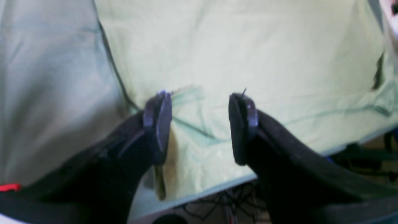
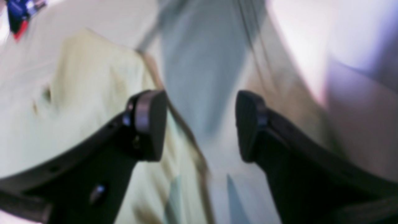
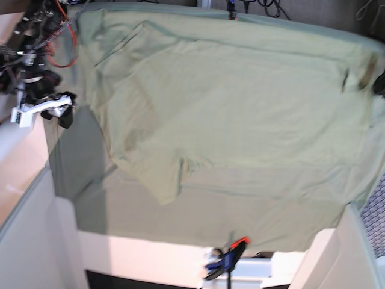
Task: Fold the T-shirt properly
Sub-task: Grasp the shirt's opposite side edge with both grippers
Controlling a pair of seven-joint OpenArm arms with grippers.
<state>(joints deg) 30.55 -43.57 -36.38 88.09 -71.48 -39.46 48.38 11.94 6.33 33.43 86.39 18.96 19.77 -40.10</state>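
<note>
The pale green T-shirt (image 3: 228,108) lies spread over most of the table, creased, with a corner hanging toward the front (image 3: 171,186). In the left wrist view my left gripper (image 1: 200,124) is open just above the T-shirt (image 1: 248,56) near its stitched hem, with nothing between the fingers. My right gripper (image 2: 199,124) is open too, over the line where the T-shirt (image 2: 77,93) meets the bare tablecloth (image 2: 202,62). From the base view, the right gripper (image 3: 63,111) hangs off the shirt's left edge, and the left arm shows only as a dark tip (image 3: 379,81) at the right border.
A grey-green tablecloth (image 3: 84,156) covers the table under the shirt. A blue and orange clamp (image 3: 225,256) grips the front edge. Cables and arm hardware (image 3: 36,48) crowd the back left corner. White panels (image 3: 36,241) flank the table's front.
</note>
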